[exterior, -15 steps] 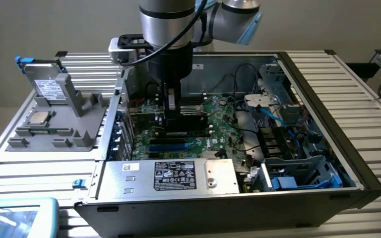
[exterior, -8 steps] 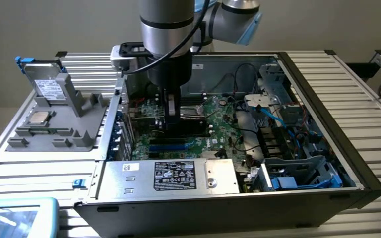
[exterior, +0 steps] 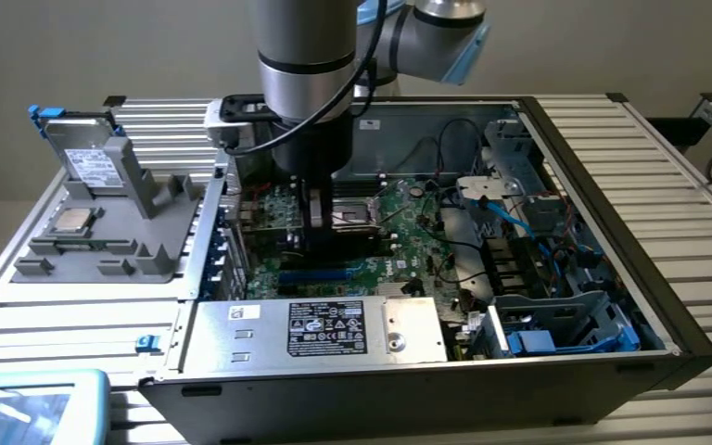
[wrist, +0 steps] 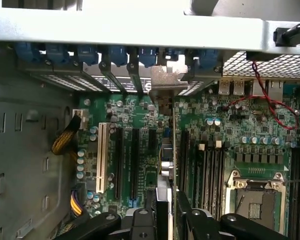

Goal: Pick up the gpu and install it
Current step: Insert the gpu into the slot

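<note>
gpu [wrist: 167,160] | gripped edge-on in hand [wrist: 168,207] | upright over motherboard [wrist: 230,130]

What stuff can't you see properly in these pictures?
Wrist view: the gpu stands edge-on in the gripper, so its faces are hidden.
Wrist view: the gpu covers its own slot; seated or not, cannot tell.
Exterior view: the arm blocks the gpu.
Exterior view: the silver box has a label too small to read.
</note>
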